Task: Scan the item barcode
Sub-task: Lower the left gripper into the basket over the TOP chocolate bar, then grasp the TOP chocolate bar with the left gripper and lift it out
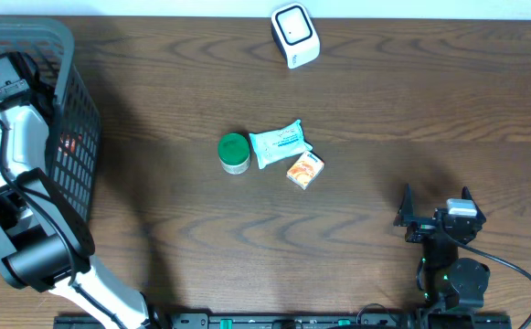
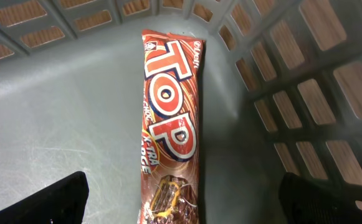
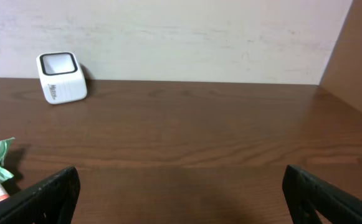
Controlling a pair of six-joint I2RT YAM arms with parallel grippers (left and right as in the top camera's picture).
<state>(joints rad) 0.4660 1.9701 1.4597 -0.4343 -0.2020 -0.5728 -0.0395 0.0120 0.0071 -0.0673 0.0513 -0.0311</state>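
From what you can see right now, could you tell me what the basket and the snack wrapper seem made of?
Basket: probably moulded grey plastic, matte; smooth floor, lattice walls. Snack wrapper: seemingly thin glossy film; crinkles and highlights show.

A: First entry?
B: Table (image 3: 187,118), dark brown wood grain, lying beneath and ahead of the right gripper (image 3: 179,177).
A: Next?
B: Wall (image 3: 199,37), off-white, scuffed, beyond the table's far edge. Brown panel (image 3: 355,50), ahead and to the gripper's right. Light soft; faint sheen on the wood.
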